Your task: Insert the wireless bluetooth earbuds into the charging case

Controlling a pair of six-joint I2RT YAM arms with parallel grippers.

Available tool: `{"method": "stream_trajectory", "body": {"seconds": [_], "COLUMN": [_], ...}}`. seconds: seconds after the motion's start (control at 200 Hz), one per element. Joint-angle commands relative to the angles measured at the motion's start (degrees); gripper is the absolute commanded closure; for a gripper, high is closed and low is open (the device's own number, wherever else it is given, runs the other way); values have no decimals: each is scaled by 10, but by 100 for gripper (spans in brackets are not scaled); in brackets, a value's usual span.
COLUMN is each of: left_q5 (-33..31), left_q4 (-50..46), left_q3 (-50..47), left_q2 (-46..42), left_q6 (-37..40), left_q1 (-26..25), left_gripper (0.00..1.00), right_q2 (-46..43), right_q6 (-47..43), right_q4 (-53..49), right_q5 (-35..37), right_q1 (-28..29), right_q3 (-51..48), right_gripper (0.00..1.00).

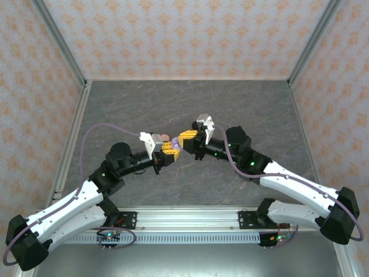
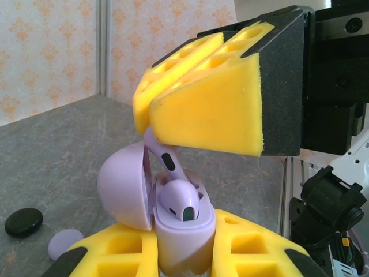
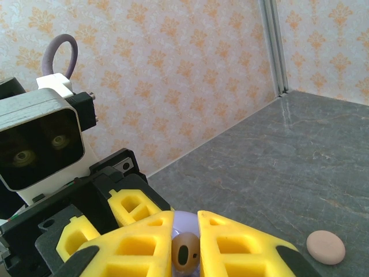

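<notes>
My left gripper [image 2: 184, 257] is shut on a lilac charging case [image 2: 187, 239], held upright with its lid [image 2: 122, 193] swung open to the left. One lilac earbud [image 2: 183, 202] sits in a socket of the case. Just above it my right gripper [image 3: 185, 239] is shut on a second earbud [image 3: 185, 255]; this bud's stem [image 2: 167, 158] slants down from the yellow fingers [image 2: 207, 109] to the case's far socket. From above, the left gripper [image 1: 167, 151] and right gripper [image 1: 187, 138] meet over the table's middle with the case [image 1: 174, 145] between them.
A black round disc [image 2: 23, 221] and a lilac disc [image 2: 64, 243] lie on the grey table left of the case. A pink disc [image 3: 326, 247] lies on the table to the right in the right wrist view. Patterned walls [image 1: 190, 34] enclose the table.
</notes>
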Motion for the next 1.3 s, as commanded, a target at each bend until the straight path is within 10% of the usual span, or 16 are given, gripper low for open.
{"method": "stream_trajectory", "body": {"seconds": [0.0,0.726,1.296], "left_q5": [-9,-7,-8], "left_q4": [57,62,58], "left_q3": [13,12,11], "left_q2": [-4,-1,7], "left_q6": [-14,-13,-4], "left_q1": [-6,-6,-6], "left_gripper": [100,100,100], "right_q2": [-15,-11,-21], "right_q6": [7,23,42], "right_q4": [18,0,-36], "right_q5": [-9,0,-9], "right_q1": [2,2,-15], "right_q3": [-12,-17,40], "right_gripper": [84,83,44]}}
